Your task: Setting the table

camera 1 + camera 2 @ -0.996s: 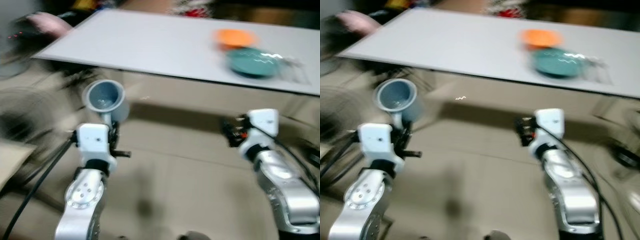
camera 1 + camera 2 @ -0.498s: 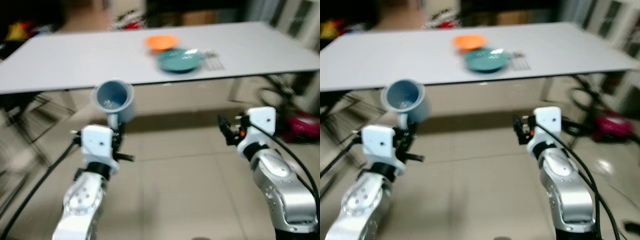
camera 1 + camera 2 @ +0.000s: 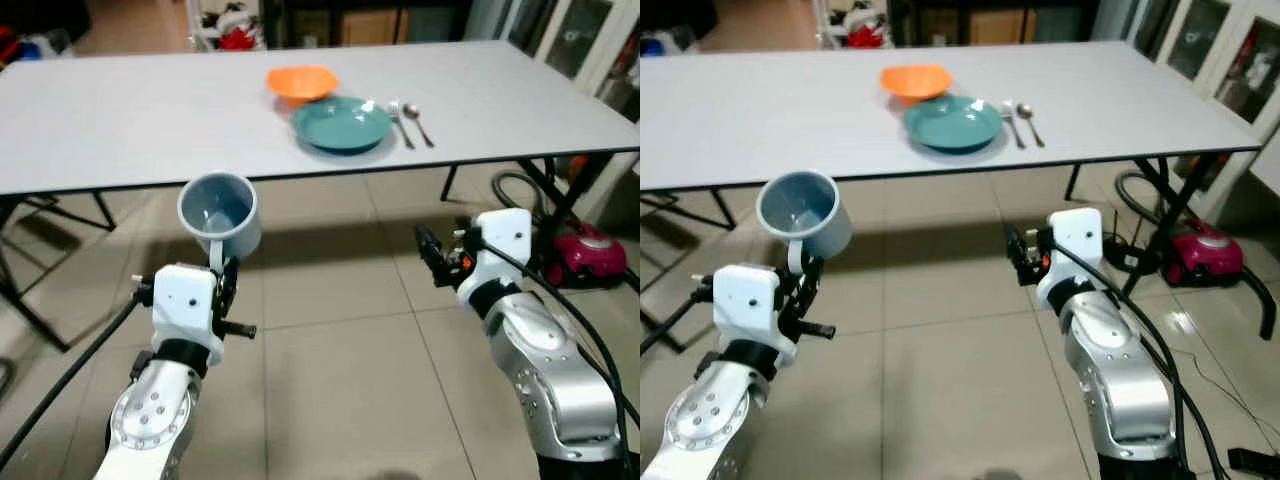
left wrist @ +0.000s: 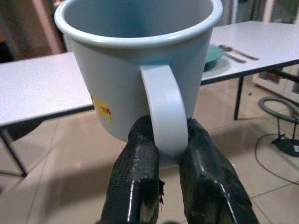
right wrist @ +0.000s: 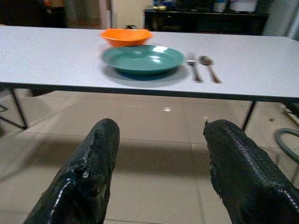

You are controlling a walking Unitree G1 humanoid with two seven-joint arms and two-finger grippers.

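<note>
Swung round since a second ago to face the table [image 3: 120, 120] square on, blur gone; carries the blue mug [image 3: 220, 212] upright, pinched by its handle in the left gripper [image 4: 163, 154], short of the table edge; holds the right gripper [image 5: 159, 172] wide and empty; looks like the approach step; next needs closing in and setting the mug beside the teal plate [image 3: 342, 125], near the orange bowl [image 3: 302, 81], fork [image 3: 398, 118] and spoon [image 3: 415, 118].

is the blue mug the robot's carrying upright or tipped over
Upright. The blue mug has its mouth facing up, and the left gripper pinches its handle from my side, jaws shut on it, short of the table.
</note>
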